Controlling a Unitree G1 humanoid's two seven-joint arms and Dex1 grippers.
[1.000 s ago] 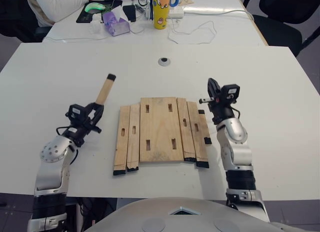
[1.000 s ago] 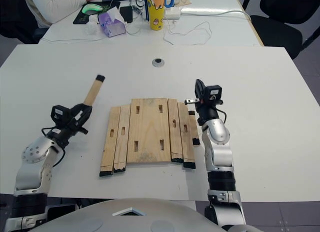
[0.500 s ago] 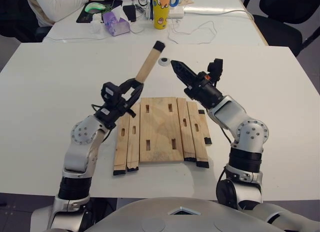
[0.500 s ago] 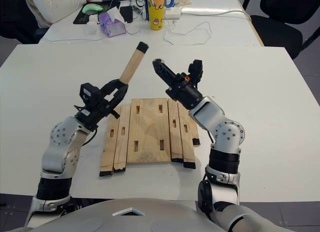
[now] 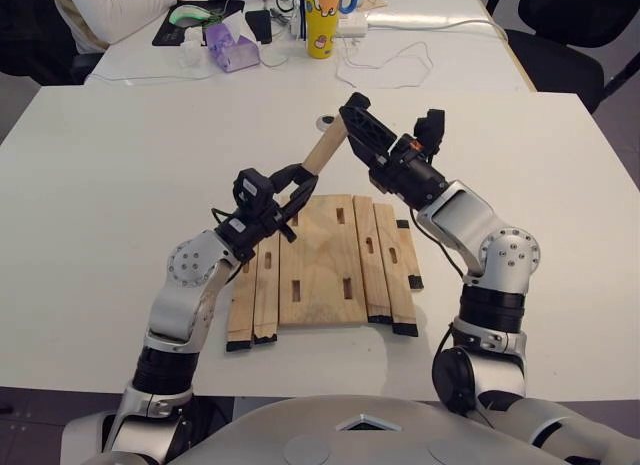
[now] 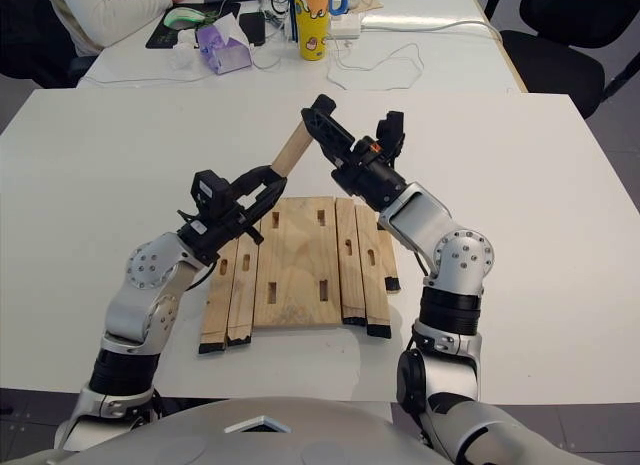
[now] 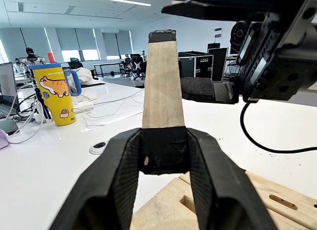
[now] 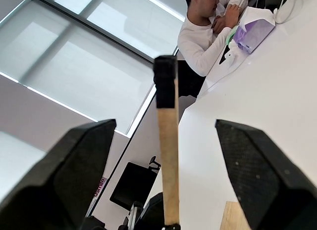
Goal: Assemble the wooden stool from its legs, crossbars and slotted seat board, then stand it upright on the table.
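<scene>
The left arm and right arm are silver-grey shells with round joint caps ringed by small screws. A black cable loops out at 9 o'clock from the right elbow cap. The left gripper and right gripper are matte black with thick, tapered fingers. An orange mark sits on the right wrist.

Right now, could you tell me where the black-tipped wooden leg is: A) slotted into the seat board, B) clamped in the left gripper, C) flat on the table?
B: the left gripper is shut on the leg at its lower end, holding it tilted above the seat board.
</scene>
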